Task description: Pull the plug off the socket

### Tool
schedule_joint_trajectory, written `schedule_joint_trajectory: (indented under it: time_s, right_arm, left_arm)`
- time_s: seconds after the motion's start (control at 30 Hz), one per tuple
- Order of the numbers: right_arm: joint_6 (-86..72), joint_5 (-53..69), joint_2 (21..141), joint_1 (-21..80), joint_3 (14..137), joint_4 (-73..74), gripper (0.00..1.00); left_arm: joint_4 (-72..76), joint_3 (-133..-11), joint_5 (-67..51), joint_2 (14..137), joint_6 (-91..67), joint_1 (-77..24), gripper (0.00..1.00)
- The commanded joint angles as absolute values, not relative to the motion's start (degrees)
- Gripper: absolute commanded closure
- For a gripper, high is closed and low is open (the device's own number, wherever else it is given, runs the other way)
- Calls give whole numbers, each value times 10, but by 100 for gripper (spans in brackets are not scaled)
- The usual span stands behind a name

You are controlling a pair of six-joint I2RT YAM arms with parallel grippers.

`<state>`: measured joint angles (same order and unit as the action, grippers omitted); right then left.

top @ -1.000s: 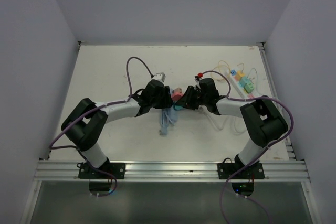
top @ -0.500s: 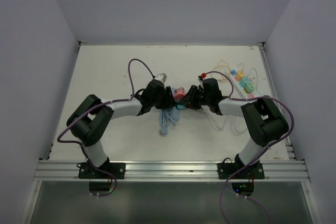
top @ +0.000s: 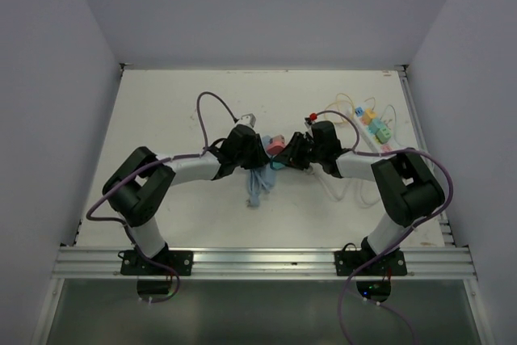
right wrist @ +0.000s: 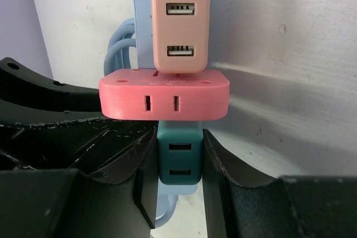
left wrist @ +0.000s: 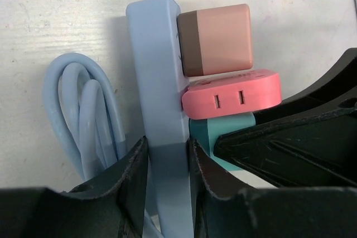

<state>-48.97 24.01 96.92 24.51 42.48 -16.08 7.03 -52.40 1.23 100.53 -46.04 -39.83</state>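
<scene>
A light blue power strip, the socket [left wrist: 159,71], lies mid-table with its coiled cable [left wrist: 83,115] beside it. Three plugs stick out of it side by side: a tan USB block [left wrist: 220,37], a flat pink adapter [left wrist: 231,96] and a teal plug [right wrist: 179,160]. My left gripper [left wrist: 166,149] is shut on the strip's body, a finger pressed against each side. From the opposite side, my right gripper [right wrist: 178,143] is shut on the teal plug, just under the pink adapter [right wrist: 164,98]. In the top view both grippers [top: 260,153] [top: 284,157] meet at the strip.
A second power strip with coloured plugs [top: 373,127] lies at the back right. Thin white cables [top: 339,187] trail from it past my right arm. The blue cable [top: 257,187] hangs toward the near edge. A small red-tipped object [top: 313,116] sits behind my right gripper.
My left gripper has slid a little toward the strip and closed its fingers onto the strip's sides. The right gripper has stayed shut on the teal plug.
</scene>
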Motion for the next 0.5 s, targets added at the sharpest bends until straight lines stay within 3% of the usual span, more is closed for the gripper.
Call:
schedule_joint_trajectory:
  time_s: [0.0,0.47]
  right_arm:
    - [-488,249,948,251,411,-103,100]
    - [-496,249,907,262,444,-2,100]
  left_arm:
    - [-36,-513,117,991,-445,-398,100]
    - [-191,-515,287,968,-499,-399,100]
